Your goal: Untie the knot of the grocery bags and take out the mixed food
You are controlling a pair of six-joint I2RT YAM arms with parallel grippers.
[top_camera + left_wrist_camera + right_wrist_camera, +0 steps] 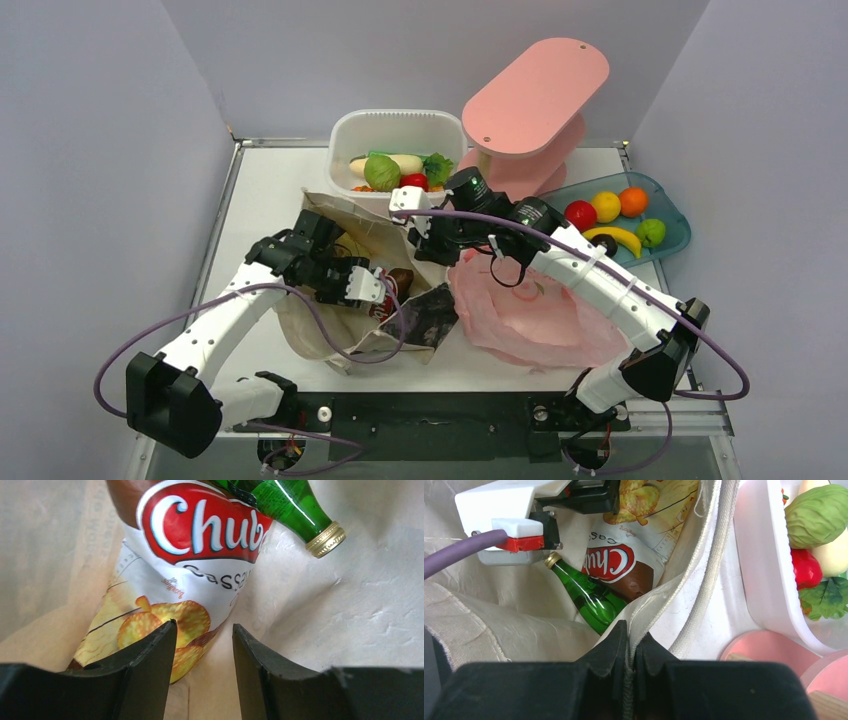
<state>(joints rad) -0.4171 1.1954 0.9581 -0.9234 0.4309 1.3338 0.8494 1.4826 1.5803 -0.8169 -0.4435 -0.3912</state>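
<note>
From above, we see our left gripper (390, 292) inside the canvas tote (310, 335). Our right gripper (420, 235) is at the tote's far edge, with the pink bag (530, 315) close by on its right.

Our left wrist view shows its jaws a bit apart. The crisp packet (190, 580) is just ahead, and the green bottle (285, 505) is farther ahead on the right.

Our right wrist view shows its jaws pressed together, pinching the tote's edge.

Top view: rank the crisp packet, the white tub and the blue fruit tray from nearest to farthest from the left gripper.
From the left gripper:
1. crisp packet, right at its fingertips, inside the canvas tote.
2. white tub, beyond the tote, towards the table's far edge.
3. blue fruit tray, well off on the table's right side.
</note>
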